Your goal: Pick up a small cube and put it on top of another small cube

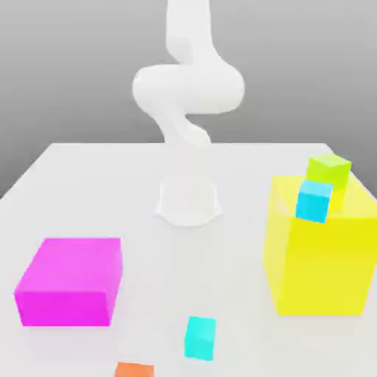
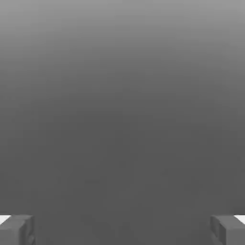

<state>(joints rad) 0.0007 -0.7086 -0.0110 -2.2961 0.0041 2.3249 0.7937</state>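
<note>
Claw (image 2: 122,229) fingers wide apart, nothing betw.; small orange-red cube (image 1: 134,370) on table (image 1: 88,169) nr teal cube (image 1: 199,338)

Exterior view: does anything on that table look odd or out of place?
Yes. At the yellow block's upper edge, a blue cube and a green cube sit tilted and appear partly sunk into it. The orange cube lies at the near table edge, partly cut off.

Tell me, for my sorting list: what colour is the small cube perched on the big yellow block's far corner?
Lime green, clearest in the exterior view.
</note>
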